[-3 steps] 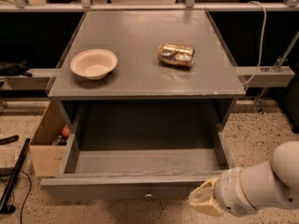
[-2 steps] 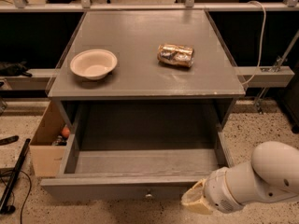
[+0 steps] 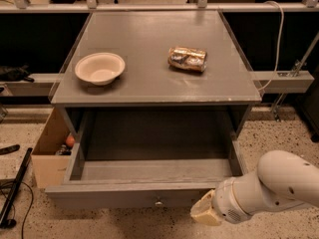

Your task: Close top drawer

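The top drawer [image 3: 149, 171] of the grey cabinet is pulled far out toward me, its deep boxy inside bare. Its front panel runs along the bottom of the view with a small round metal knob [image 3: 158, 201] at its centre. My gripper [image 3: 203, 213] comes in from the lower right on a white arm [image 3: 271, 185]. It sits just in front of the drawer's front panel, a little right of the knob. Only its cream-coloured tip shows.
On the cabinet top [image 3: 149, 78] stand a white bowl [image 3: 99, 67] at the left and a crumpled shiny packet [image 3: 187, 58] at the right. A cardboard box [image 3: 50, 151] sits on the floor to the drawer's left. Black cables and a pole [image 3: 12, 193] lie at far left.
My arm and gripper have moved left along the drawer's front panel, closer to the knob. The drawer stands slightly less far out than before.
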{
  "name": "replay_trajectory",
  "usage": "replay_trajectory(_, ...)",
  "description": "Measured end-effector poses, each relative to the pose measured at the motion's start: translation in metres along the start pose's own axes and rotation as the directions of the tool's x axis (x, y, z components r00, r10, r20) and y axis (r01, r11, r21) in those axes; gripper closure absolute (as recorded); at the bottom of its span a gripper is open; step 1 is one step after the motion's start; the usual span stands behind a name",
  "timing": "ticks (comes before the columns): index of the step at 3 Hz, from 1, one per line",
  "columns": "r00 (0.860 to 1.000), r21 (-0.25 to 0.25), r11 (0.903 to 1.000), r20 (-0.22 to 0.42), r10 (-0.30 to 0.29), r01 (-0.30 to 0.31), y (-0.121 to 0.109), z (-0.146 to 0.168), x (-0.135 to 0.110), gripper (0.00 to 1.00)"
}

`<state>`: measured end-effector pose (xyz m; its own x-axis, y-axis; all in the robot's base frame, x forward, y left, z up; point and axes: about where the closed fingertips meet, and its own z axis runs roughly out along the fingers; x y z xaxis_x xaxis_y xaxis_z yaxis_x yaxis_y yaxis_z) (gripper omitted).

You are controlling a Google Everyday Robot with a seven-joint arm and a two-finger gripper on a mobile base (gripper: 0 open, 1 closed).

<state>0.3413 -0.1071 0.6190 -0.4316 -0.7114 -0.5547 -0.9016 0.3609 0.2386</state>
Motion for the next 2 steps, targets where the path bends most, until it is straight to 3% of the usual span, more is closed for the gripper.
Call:
replay_trajectory(1,1.000,0.000,1.0000,0.000,-0.001,0.001,0.0002,-0.0002,-0.0002,0.50)
replay_trajectory(2,1.000,0.001,1.0000,0.000,-0.001,0.001,0.0002,-0.0003,-0.0003,0.27)
